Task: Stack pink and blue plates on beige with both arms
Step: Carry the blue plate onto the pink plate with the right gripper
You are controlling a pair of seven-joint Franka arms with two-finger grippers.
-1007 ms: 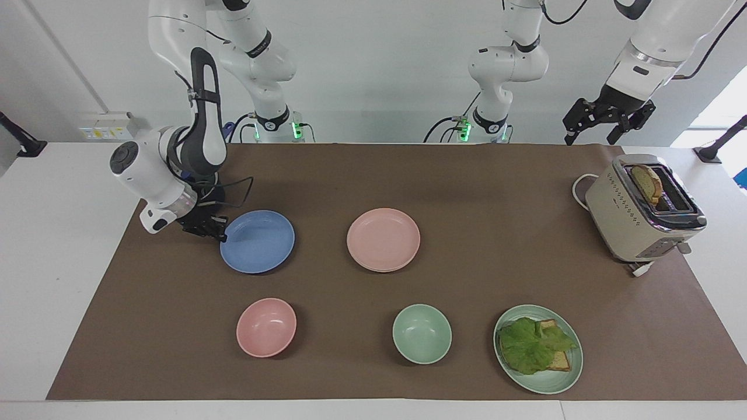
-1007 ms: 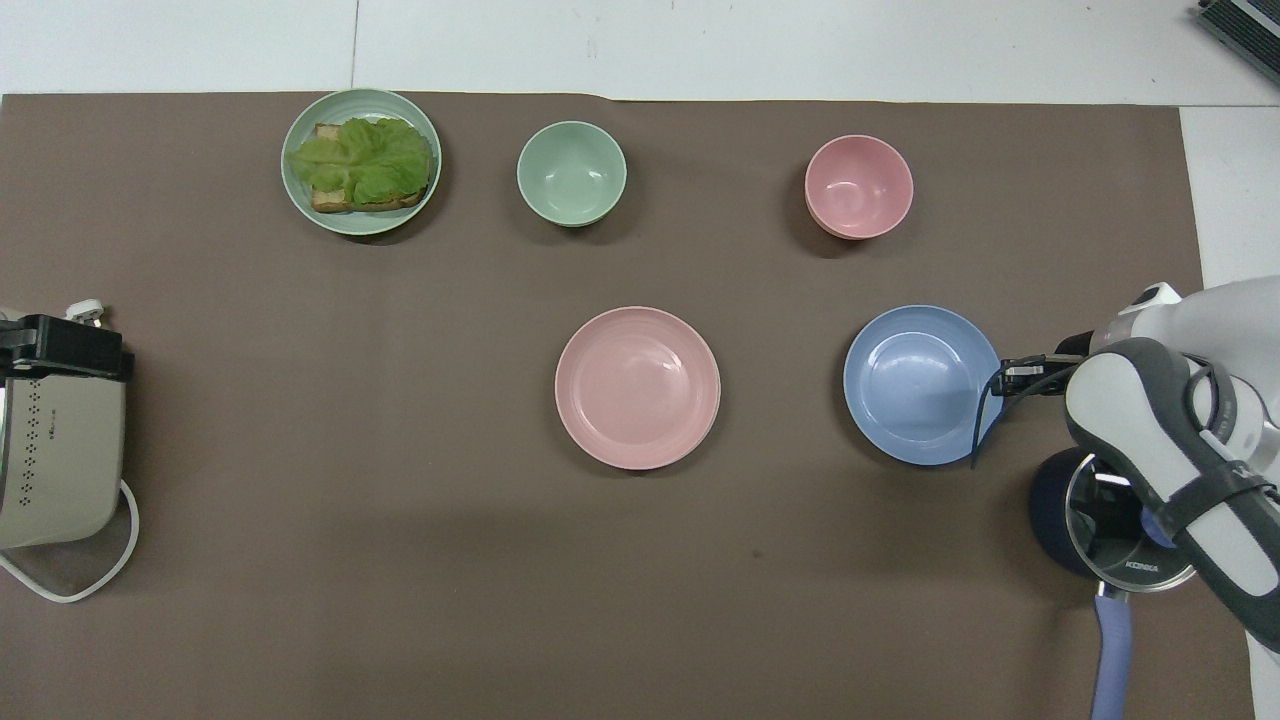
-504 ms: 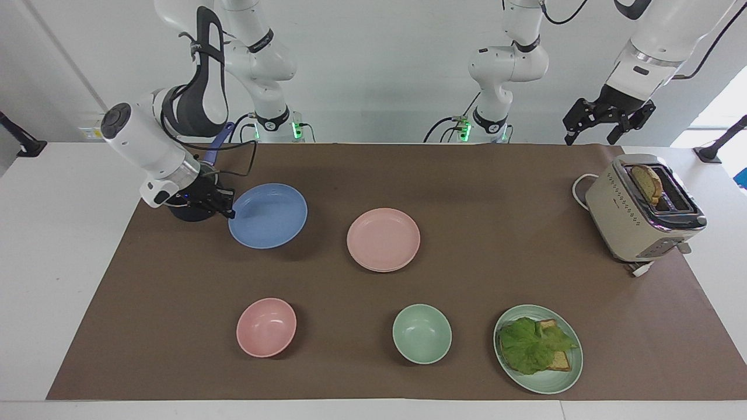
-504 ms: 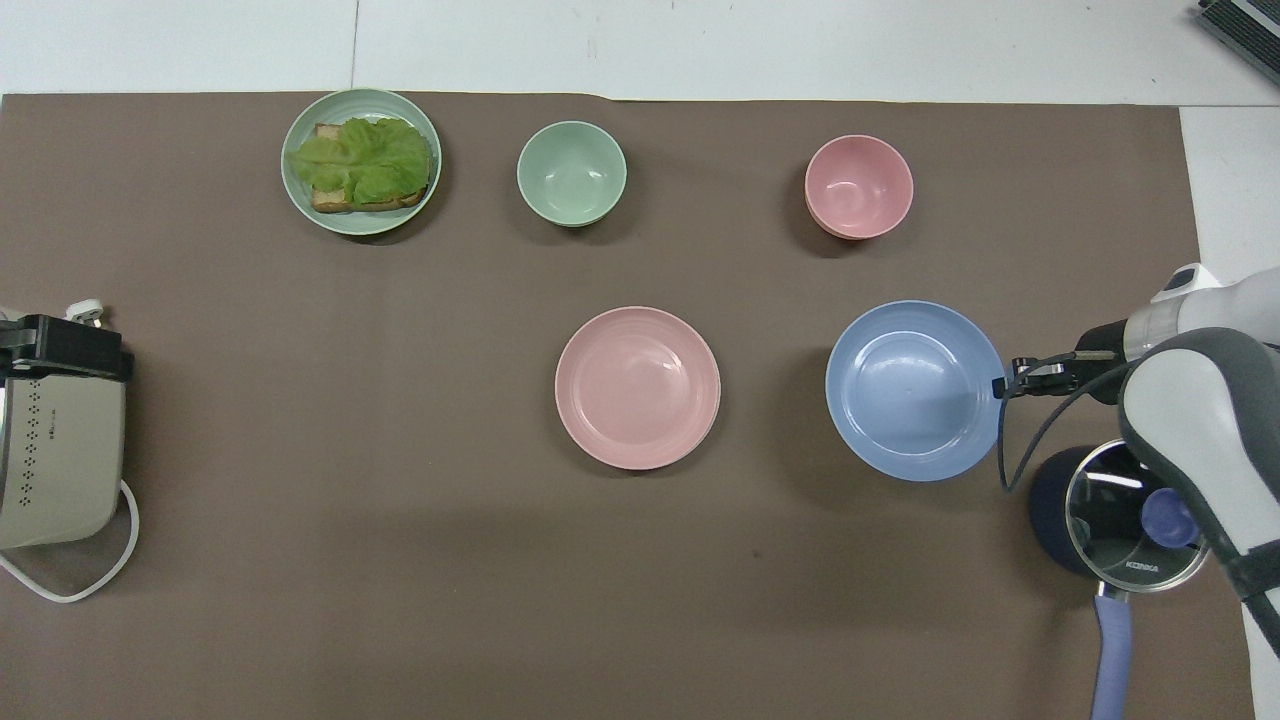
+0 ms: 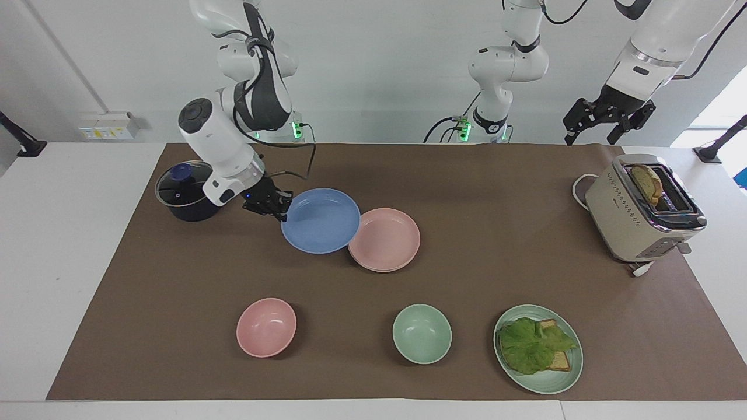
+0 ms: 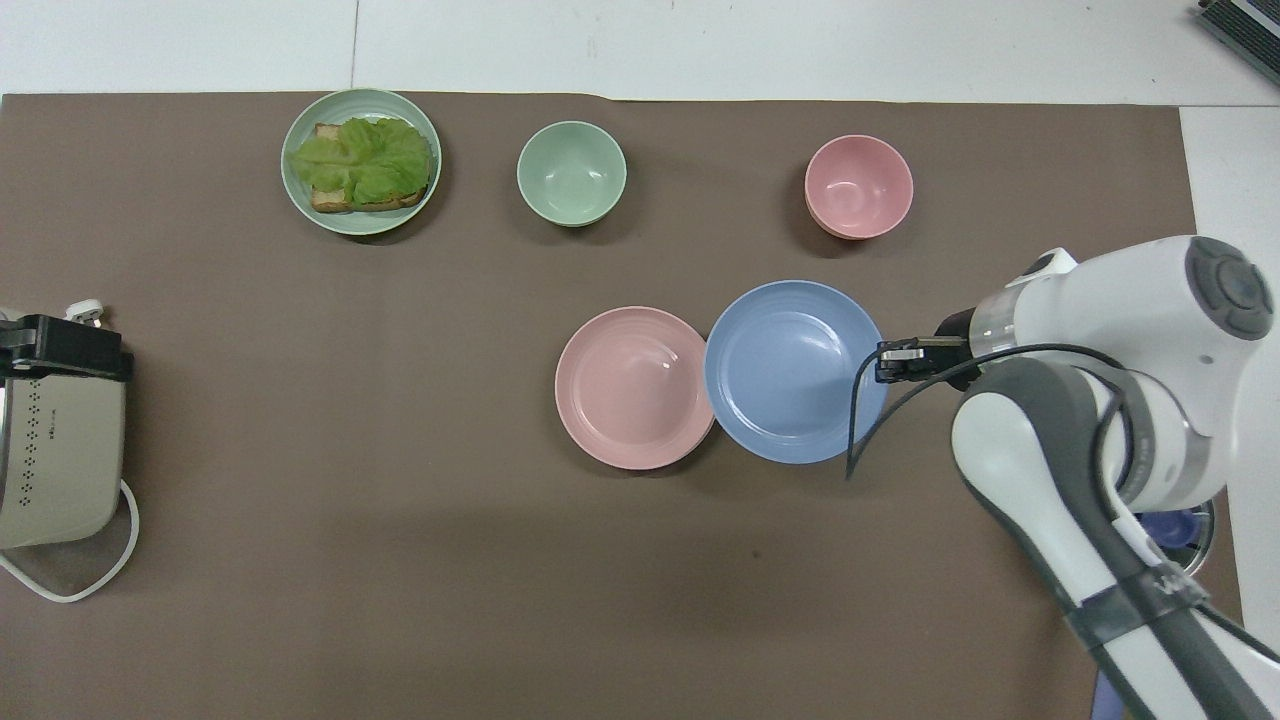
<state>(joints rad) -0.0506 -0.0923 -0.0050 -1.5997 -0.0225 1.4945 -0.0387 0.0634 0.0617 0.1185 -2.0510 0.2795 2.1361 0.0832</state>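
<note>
Right gripper point(image 5: 280, 211) clamps rim of blue plate point(image 5: 321, 220), held raised, its edge overlapping pink plate point(image 5: 385, 239) toward left arm's end. Left gripper point(image 5: 607, 119) open, waits above toaster point(image 5: 642, 210).

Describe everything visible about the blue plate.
The blue plate is a shallow round dish of medium blue, matte, with a raised rim and a flat well, empty. The right tool is shut on its rim at the edge toward the right arm's end of the table. It is held in the air, tilted slightly, and its other edge overlaps the rim of the pink plate, which lies on the brown mat.
</note>
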